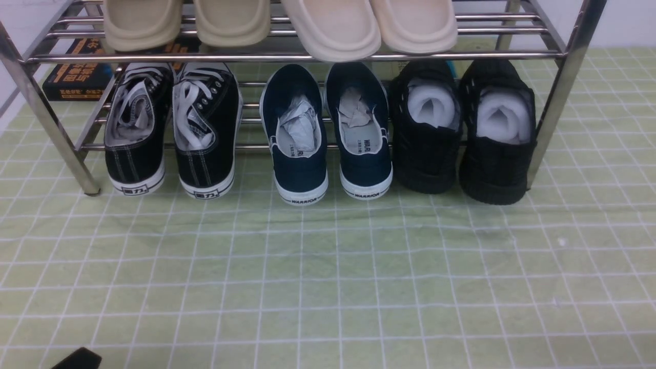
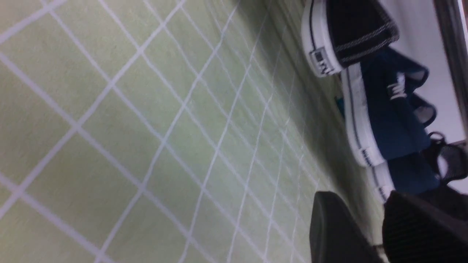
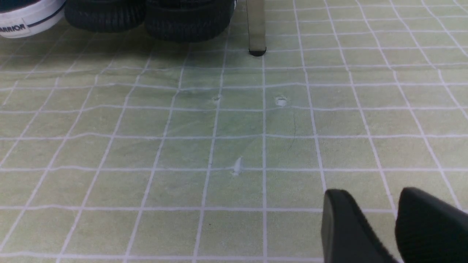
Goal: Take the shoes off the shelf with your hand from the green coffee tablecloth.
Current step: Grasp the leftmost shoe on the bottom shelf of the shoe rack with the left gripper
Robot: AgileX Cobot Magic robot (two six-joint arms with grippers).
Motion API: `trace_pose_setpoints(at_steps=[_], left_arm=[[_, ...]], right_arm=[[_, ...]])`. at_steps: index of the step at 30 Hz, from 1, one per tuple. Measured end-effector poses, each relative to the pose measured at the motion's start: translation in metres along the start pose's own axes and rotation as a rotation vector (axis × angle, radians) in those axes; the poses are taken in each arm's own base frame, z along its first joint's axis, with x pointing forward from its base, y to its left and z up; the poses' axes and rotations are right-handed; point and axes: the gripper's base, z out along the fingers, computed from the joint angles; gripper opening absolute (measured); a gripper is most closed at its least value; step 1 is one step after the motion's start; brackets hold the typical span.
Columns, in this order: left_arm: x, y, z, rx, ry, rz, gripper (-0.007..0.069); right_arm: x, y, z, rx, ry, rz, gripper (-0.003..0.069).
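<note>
From my front camera, the black canvas lace-up sneakers with white soles (image 1: 197,128) sit at eleven o'clock on the lower tier of the shiny chrome tube rack (image 1: 302,58); pale clogs (image 1: 333,25) on the upper tier are cut off at the frame edge; navy slip-ons (image 1: 302,133) hold crumpled paper (image 1: 299,123), all-black shoes (image 1: 428,128) white stuffing (image 1: 431,105); in my wrist cameras, my black left gripper (image 2: 362,223) and black right gripper (image 3: 380,223), partly cropped, have parted, empty fingers.

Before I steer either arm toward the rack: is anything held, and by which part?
Nothing is held: the left pincer and the right pincer both stand parted with no shoe between their fingers.
</note>
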Motion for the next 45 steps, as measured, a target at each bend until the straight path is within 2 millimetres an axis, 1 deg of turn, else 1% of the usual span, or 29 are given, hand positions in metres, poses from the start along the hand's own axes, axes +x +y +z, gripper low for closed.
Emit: trace_pose_setpoints(at_steps=[4,7,8,10,11,12,13,14,15,16,17,20,21,23,25,26,27,28,32,33,34,37,38,39,40,41,42,43,45], left_arm=[[-0.005,-0.004,0.0,0.043,-0.057,-0.002,0.0238],[-0.007,-0.005,0.0,0.06,-0.081,0.001,0.0211],[-0.008,-0.006,0.0,0.062,-0.084,0.001,0.0183],[-0.009,-0.01,-0.002,0.065,-0.077,0.01,0.0097],[-0.012,-0.016,-0.004,0.067,-0.072,0.024,0.0057],[-0.016,-0.024,-0.007,0.071,-0.073,0.041,0.0039],[-0.017,-0.025,-0.007,0.065,-0.07,0.05,0.0029],[-0.026,-0.041,-0.009,0.034,-0.047,0.102,0.0002],[-0.032,-0.051,-0.01,0.02,-0.039,0.13,0.0001],[-0.031,-0.05,-0.009,0.005,-0.029,0.136,0.0001],[-0.042,-0.066,-0.008,-0.042,-0.003,0.189,0.0001],[-0.063,-0.091,0.006,-0.221,0.101,0.307,0.0001],[-0.065,-0.093,0.008,-0.226,0.1,0.315,0.0001],[-0.087,-0.115,0.026,-0.376,0.176,0.397,0.0001],[-0.102,-0.126,0.044,-0.463,0.212,0.446,0.0004],[-0.103,-0.126,0.049,-0.487,0.226,0.455,0.0005],[-0.116,-0.138,0.064,-0.524,0.235,0.496,0.0012],[-0.122,-0.142,0.078,-0.554,0.257,0.532,0.002],[-0.141,-0.162,0.122,-0.564,0.307,0.622,0.0076],[-0.14,-0.16,0.124,-0.568,0.316,0.624,0.0076],[-0.144,-0.165,0.139,-0.562,0.342,0.639,0.0113],[-0.149,-0.17,0.171,-0.559,0.408,0.671,0.0201],[-0.148,-0.172,0.178,-0.562,0.43,0.683,0.0232],[-0.149,-0.174,0.18,-0.557,0.43,0.689,0.0239],[-0.146,-0.176,0.195,-0.56,0.472,0.717,0.029],[-0.146,-0.179,0.199,-0.554,0.474,0.725,0.0301],[-0.141,-0.185,0.211,-0.54,0.495,0.752,0.0332],[-0.14,-0.184,0.214,-0.541,0.501,0.759,0.0337],[-0.134,-0.192,0.229,-0.525,0.509,0.801,0.0366]], right_arm=[[0.0,0.0,0.0,0.0,0.0,0.0,0.0237],[0.0,0.0,0.0,0.0,0.0,0.0,0.0237],[0.0,0.0,0.0,0.0,0.0,0.0,0.0237],[0.0,0.0,0.0,0.0,0.0,0.0,0.0237],[0.0,0.0,0.0,0.0,0.0,0.0,0.0237],[0.0,0.0,0.0,0.0,0.0,0.0,0.0237],[0.0,0.0,0.0,0.0,0.0,0.0,0.0237],[0.0,0.0,0.0,0.0,0.0,0.0,0.0237],[0.0,0.0,0.0,0.0,0.0,0.0,0.0237],[0.0,0.0,0.0,0.0,0.0,0.0,0.0237],[0.0,0.0,0.0,0.0,0.0,0.0,0.0237],[0.0,0.0,0.0,0.0,0.0,0.0,0.0237],[0.0,0.0,0.0,0.0,0.0,0.0,0.0237],[0.0,0.0,0.0,0.0,0.0,0.0,0.0237],[0.0,0.0,0.0,0.0,0.0,0.0,0.0237],[0.0,0.0,0.0,0.0,0.0,0.0,0.0237],[0.0,0.0,0.0,0.0,0.0,0.0,0.0237],[0.0,0.0,0.0,0.0,0.0,0.0,0.0237],[0.0,0.0,0.0,0.0,0.0,0.0,0.0237],[0.0,0.0,0.0,0.0,0.0,0.0,0.0237],[0.0,0.0,0.0,0.0,0.0,0.0,0.0237],[0.0,0.0,0.0,0.0,0.0,0.0,0.0237],[0.0,0.0,0.0,0.0,0.0,0.0,0.0237],[0.0,0.0,0.0,0.0,0.0,0.0,0.0237],[0.0,0.0,0.0,0.0,0.0,0.0,0.0237],[0.0,0.0,0.0,0.0,0.0,0.0,0.0237],[0.0,0.0,0.0,0.0,0.0,0.0,0.0237],[0.0,0.0,0.0,0.0,0.0,0.0,0.0237],[0.0,0.0,0.0,0.0,0.0,0.0,0.0237]])
